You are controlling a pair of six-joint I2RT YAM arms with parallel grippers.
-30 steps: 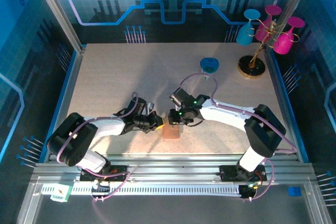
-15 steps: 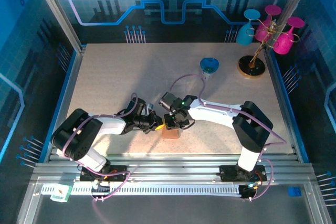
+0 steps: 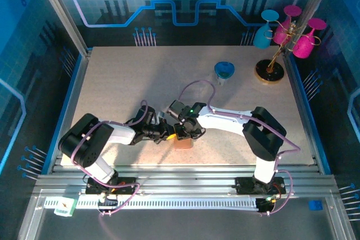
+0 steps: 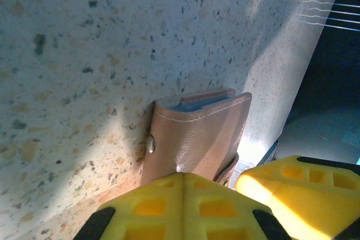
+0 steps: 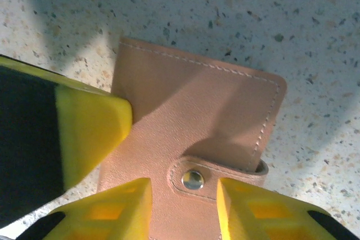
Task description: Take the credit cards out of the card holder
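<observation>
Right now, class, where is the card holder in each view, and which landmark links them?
Top external: card holder, low centre.
Left wrist: card holder, lower middle.
Right wrist: card holder, centre.
Shared landmark: its metal snap, at its left edge in left wrist, bottom centre in right wrist.

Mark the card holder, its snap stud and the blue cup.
card holder point(image 5: 191, 116), right wrist view, middle of tan front face
snap stud point(image 5: 193, 180), right wrist view, centre of metal button
blue cup point(image 3: 224, 70), top external view, middle of its top
</observation>
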